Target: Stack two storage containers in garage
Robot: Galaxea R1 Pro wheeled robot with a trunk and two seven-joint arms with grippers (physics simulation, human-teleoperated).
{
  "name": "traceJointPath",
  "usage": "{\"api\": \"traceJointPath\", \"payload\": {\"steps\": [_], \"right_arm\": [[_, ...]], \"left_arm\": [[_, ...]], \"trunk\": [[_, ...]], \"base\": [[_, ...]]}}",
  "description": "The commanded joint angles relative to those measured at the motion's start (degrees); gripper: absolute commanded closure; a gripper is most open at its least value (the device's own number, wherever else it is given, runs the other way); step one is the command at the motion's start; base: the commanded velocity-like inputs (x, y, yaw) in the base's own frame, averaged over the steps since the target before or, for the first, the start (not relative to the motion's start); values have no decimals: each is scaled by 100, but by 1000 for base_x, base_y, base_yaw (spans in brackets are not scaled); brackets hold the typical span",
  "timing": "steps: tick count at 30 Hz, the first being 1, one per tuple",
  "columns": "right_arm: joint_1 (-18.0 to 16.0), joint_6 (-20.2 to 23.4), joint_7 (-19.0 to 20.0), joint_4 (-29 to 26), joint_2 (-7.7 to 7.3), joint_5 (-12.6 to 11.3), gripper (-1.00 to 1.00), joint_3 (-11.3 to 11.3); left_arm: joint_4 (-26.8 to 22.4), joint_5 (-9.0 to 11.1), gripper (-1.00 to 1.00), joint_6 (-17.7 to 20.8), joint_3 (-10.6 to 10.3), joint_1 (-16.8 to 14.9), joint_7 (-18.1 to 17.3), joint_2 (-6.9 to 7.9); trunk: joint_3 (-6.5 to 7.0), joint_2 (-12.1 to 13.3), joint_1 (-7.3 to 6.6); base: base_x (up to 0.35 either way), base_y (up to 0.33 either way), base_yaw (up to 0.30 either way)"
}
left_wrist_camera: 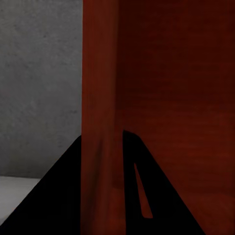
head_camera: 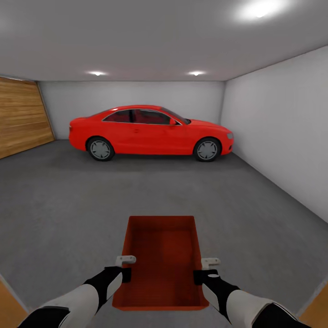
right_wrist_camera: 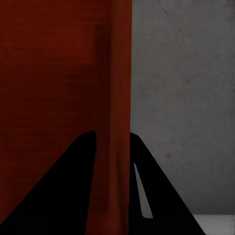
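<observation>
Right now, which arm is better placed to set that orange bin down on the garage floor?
Neither alone: the left gripper clamps one wall of the storage container, the right gripper the opposite wall, so both should lower it together onto the floor.

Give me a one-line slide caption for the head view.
Both grippers, left and right, hold an orange-red storage container over the garage floor, facing a red car.

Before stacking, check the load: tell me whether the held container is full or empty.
Empty: the head view shows the storage container's bare ribbed base, nothing inside. Both jaws grip its side walls.
</observation>
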Motion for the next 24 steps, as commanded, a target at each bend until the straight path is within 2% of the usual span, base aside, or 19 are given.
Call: {"api": "traceJointPath", "payload": {"steps": [1,24], "right_arm": [[-2,-4,8,20,46,-143,100,106],[-2,0,8,21,41,-143,100,106]], "left_arm": [[-32,2,100,-12,8,-4,31,-4],[-32,2,100,-9,8,-3,31,5]], "trunk": [[-8,-9,6],[-8,-9,6]], "base": [[320,0,0],[320,0,0]]}}
